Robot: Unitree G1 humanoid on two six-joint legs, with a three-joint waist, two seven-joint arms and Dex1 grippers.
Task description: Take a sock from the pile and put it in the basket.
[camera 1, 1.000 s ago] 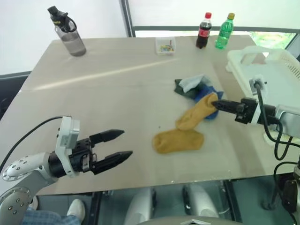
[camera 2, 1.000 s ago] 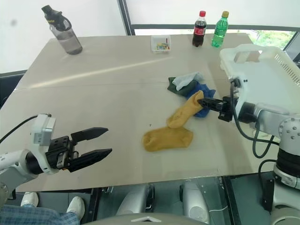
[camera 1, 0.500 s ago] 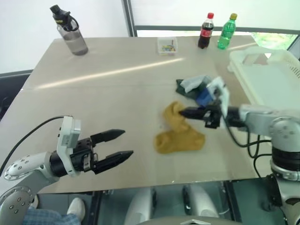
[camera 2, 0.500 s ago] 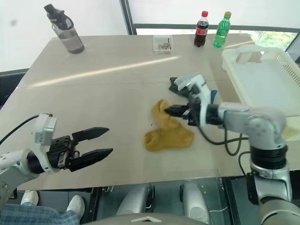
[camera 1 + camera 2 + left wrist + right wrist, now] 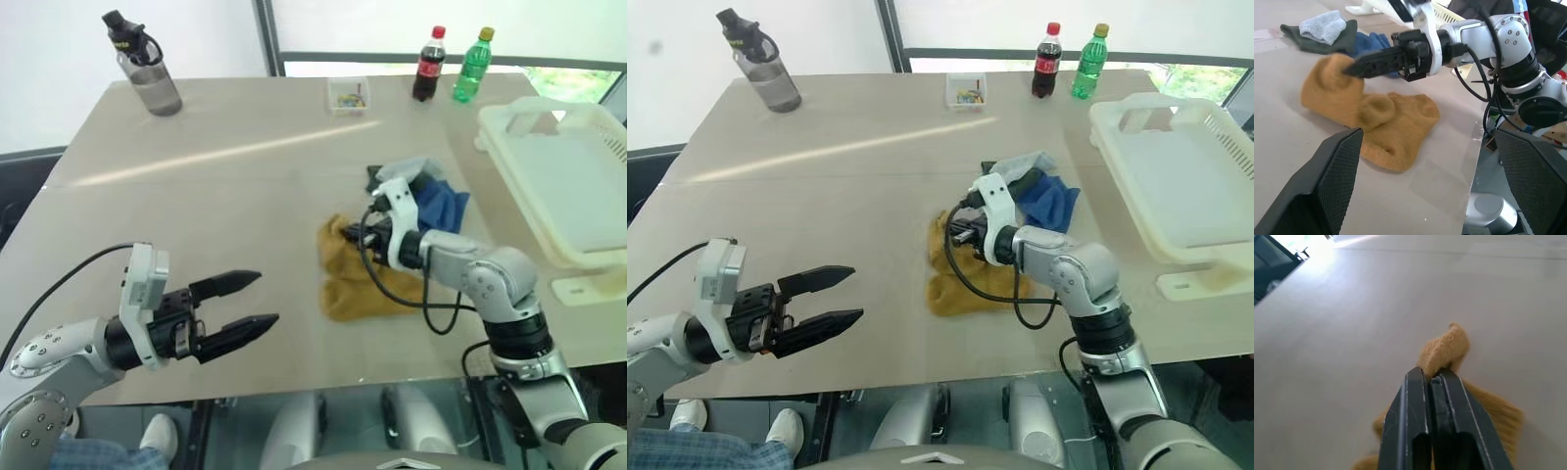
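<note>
**Layout on the surface**

The pile (image 5: 416, 196) lies mid-surface (image 5: 216, 196), two socks (image 5: 367, 274) spread before it. The basket (image 5: 563, 171) sits at the right edge. A flask (image 5: 145, 64) stands far left; a box (image 5: 349, 95) and two bottles (image 5: 446, 64) line the far edge.

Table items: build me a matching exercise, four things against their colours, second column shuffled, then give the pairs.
Things:
1. Basket
2. Cola bottle's cap
3. Sock under the right gripper, the mustard sock
4. Water bottle at the far left corner

Colours:
A. Mustard-yellow
B. Smoky grey with a black lid
C. Cream-white
D. Red

Pairs: 1-C, 2-D, 3-A, 4-B
</note>
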